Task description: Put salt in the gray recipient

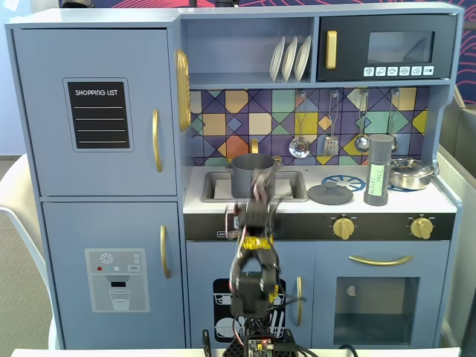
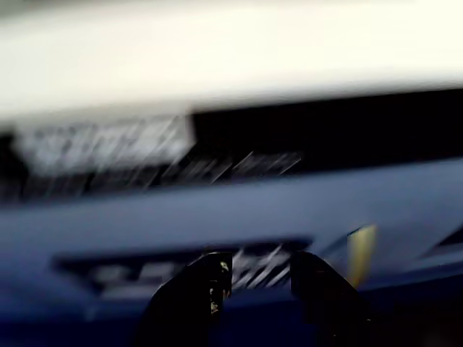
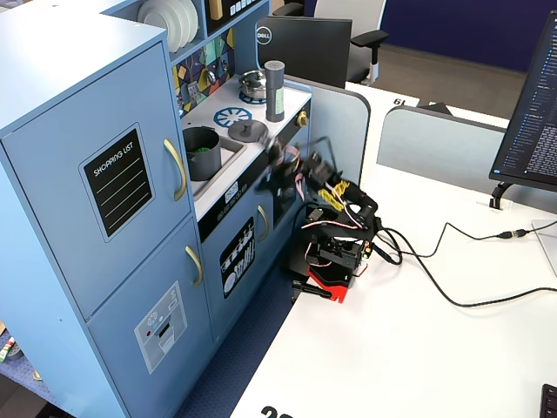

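While your arm blurs in front of the toy kitchen, the gray recipient (image 1: 251, 173) sits in the sink recess at the left of the worktop (image 1: 439, 199) in a fixed view, upright, with its mouth uncovered. From the side fixed view you can see something green inside the pot (image 3: 202, 151); what it is cannot be told. The salt (image 1: 378, 169) stands upright near the right end of the worktop, just beside the shiny silver pan (image 1: 411, 172) and well apart from the pot. Between them lies the flat gray lid (image 1: 330, 194), knob up, next to a blue burner ring (image 1: 343, 181). The side view shows the shaker (image 3: 275, 91) standing alone, touched by nothing.

Your hand (image 1: 259, 190) is raised in front of the counter edge, below and just right of the pot in the front view, heavily smeared. In the wrist view its two dark fingers (image 2: 201, 289) stand apart with a clear gap and nothing between them, facing the blurred blue cabinet front. The arm rises from its base (image 3: 333, 261) on the white table (image 3: 435, 348), bent toward the kitchen.
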Action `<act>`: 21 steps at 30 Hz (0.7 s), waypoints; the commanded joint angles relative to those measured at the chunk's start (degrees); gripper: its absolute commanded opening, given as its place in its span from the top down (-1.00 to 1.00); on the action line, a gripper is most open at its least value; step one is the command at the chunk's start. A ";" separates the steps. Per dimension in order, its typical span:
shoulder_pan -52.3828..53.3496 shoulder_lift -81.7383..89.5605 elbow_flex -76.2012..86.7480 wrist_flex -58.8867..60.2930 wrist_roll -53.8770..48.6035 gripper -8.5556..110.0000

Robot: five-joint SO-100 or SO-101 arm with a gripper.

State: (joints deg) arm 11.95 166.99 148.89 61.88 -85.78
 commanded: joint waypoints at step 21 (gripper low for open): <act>-9.32 17.49 29.62 14.15 -2.02 0.81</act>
State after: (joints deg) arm 2.72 184.13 178.51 75.41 -86.92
